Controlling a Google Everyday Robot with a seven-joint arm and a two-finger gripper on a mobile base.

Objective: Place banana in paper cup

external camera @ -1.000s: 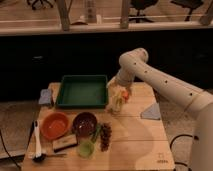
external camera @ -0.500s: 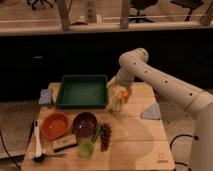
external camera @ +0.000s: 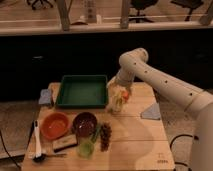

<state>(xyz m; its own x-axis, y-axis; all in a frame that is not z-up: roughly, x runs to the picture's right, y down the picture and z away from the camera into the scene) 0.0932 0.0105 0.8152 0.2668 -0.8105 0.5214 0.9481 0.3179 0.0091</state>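
My gripper (external camera: 116, 100) hangs low over the wooden table (external camera: 135, 142), just right of the green tray. A pale cream-yellow shape (external camera: 115, 104) sits right at the gripper, with a small orange patch beside it. I cannot tell whether this shape is the banana, the paper cup, or both together. No separate banana or paper cup shows elsewhere on the table. The white arm (external camera: 160, 82) reaches in from the right.
A green tray (external camera: 82, 91) lies at the back. At the front left are an orange bowl (external camera: 55, 125), a dark bowl (external camera: 85, 123), a green tumbler (external camera: 86, 148) and a grape bunch (external camera: 105, 136). Blue cloths lie at the left (external camera: 46, 96) and right (external camera: 151, 111).
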